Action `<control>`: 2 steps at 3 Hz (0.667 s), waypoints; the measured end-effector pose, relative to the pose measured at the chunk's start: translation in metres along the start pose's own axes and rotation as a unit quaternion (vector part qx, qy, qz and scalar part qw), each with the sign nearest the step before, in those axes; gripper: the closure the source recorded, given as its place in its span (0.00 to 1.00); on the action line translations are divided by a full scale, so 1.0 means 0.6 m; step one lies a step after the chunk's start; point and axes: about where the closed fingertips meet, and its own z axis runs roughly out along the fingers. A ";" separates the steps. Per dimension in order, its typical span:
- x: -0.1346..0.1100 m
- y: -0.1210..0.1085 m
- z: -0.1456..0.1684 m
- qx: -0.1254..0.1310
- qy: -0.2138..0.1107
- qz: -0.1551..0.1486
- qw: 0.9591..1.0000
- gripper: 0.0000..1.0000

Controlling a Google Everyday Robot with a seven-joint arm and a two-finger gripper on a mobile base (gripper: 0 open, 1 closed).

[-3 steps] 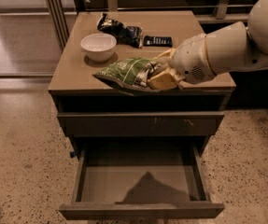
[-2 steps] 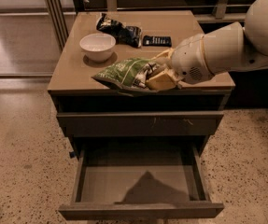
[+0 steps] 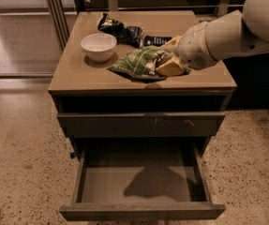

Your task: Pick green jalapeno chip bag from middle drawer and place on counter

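Speckled floor [image 3: 21, 149] surrounds a cabinet [image 3: 138, 124] whose tan table [image 3: 78, 78] lies under the green chip bag [image 3: 138, 62], held above its front half beside a white bowl [image 3: 98, 46], with the pincer [image 3: 169, 67] clamped on the bag's right end. Below, the middle drawer [image 3: 141, 182] stands open and empty, so I judge only the lowering, release and retreat remain. No print on the green chip bag, the dark bag [image 3: 122, 31] or the black bar [image 3: 157, 40] is readable.

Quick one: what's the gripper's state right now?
Gripper: closed on the green jalapeno chip bag, low over the right part of the counter.
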 end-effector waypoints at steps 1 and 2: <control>0.018 -0.053 0.013 0.021 0.006 -0.009 1.000 1.00; 0.048 -0.090 0.034 0.040 0.003 -0.003 0.999 1.00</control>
